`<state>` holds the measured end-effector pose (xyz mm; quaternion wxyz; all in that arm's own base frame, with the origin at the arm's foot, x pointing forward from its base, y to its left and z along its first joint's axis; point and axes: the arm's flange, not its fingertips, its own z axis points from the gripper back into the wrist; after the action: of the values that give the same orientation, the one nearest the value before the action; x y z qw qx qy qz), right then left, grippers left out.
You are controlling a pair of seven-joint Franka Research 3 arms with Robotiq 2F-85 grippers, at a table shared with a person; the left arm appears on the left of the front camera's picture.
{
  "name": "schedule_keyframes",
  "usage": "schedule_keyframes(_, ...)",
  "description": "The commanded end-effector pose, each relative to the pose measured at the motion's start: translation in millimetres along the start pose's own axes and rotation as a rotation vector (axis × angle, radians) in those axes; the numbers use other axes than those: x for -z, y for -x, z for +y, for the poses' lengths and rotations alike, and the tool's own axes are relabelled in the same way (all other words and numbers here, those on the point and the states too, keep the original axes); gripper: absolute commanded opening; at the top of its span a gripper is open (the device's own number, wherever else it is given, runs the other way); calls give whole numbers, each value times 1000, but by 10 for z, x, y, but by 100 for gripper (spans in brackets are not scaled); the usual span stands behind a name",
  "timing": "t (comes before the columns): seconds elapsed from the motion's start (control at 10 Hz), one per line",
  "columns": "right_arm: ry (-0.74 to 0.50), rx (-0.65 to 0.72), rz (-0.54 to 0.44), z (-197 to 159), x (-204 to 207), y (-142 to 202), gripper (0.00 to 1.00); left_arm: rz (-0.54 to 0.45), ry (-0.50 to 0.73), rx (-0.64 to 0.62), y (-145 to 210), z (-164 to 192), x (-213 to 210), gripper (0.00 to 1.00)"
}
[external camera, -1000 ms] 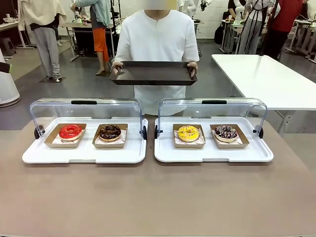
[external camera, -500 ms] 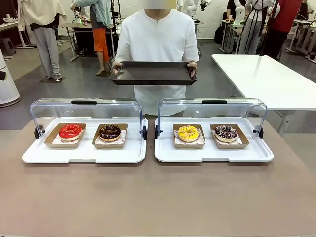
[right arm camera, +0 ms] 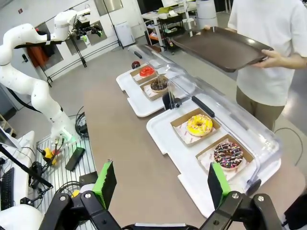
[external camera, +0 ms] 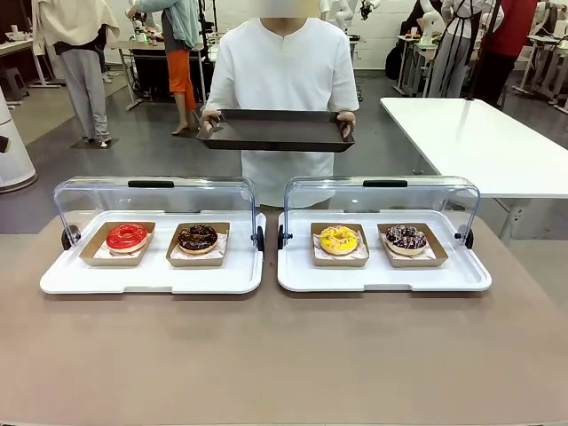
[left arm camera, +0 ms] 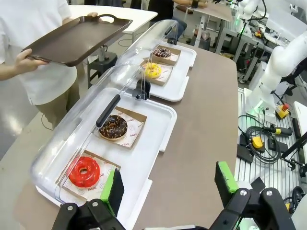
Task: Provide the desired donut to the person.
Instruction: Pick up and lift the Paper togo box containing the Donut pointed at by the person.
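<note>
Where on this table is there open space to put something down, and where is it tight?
Bare: the wide strip of brown table on the robot's side, and the person's dark brown tray. Crowded: the left display tray and right display tray each hold two boxed donuts, with only a narrow gap between them.
</note>
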<state>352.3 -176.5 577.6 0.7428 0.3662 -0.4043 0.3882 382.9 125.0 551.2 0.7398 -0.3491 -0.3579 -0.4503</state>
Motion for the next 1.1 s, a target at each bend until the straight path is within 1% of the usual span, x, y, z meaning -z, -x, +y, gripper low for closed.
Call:
schedule_keyframes(0.0, 0, 1, -1, -1, -2, 2, 100, -14, 1, -1, -7, 9, 5, 100)
schedule_keyframes(1.0, 0, 1, -1, -1, -2, 2, 100, -14, 1, -1, -7, 9, 5, 100)
